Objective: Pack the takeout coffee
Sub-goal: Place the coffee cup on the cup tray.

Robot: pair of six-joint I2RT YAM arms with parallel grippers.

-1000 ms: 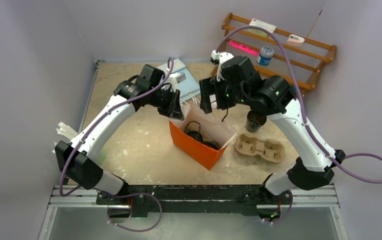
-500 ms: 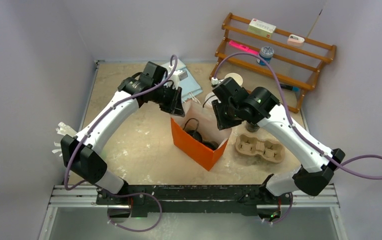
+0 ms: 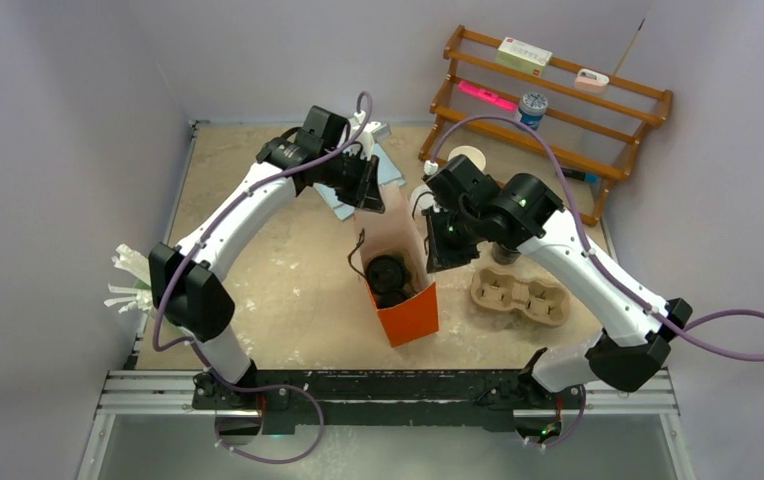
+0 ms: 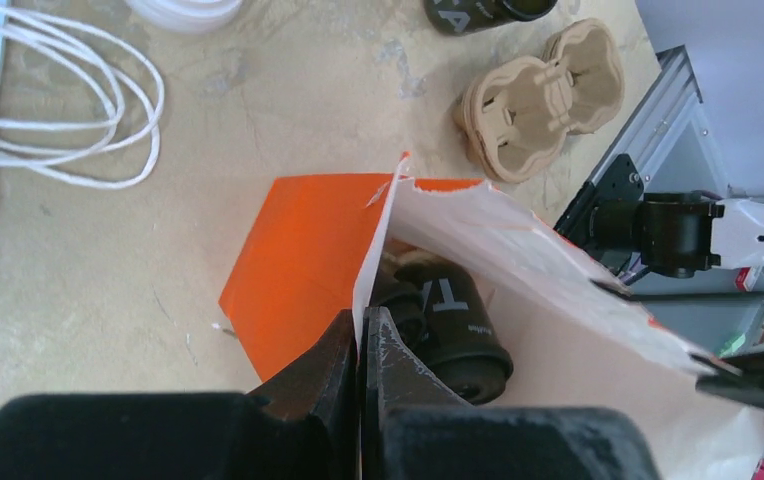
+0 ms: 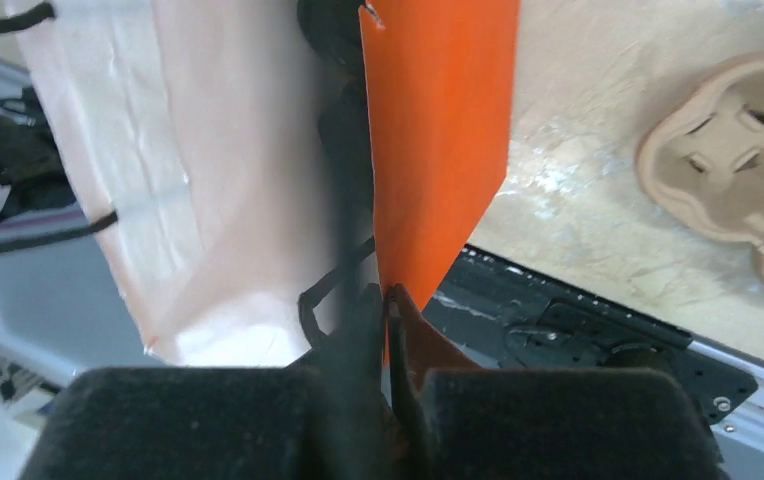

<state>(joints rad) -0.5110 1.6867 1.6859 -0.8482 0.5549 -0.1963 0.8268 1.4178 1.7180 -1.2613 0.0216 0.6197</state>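
Both hands pinch the orange paper bag (image 3: 410,312): my left hand (image 4: 361,335) grips its far rim, my right hand (image 5: 388,305) its right rim. Two black cups lie inside; another black cup (image 4: 463,12) sits on the desk (image 3: 258,270) near the pulp carrier (image 3: 520,292).

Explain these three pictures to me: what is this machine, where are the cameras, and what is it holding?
Two robot arms are bolted at the near edge of a table. The wide picture looks down from above; the other two come from a camera on each wrist. Between the arms is an orange bag with black cups inside. The left gripper pinches the far edge of its mouth, the right gripper its right edge; both are shut on it. A pulp carrier lies to its right, a wooden rack behind.
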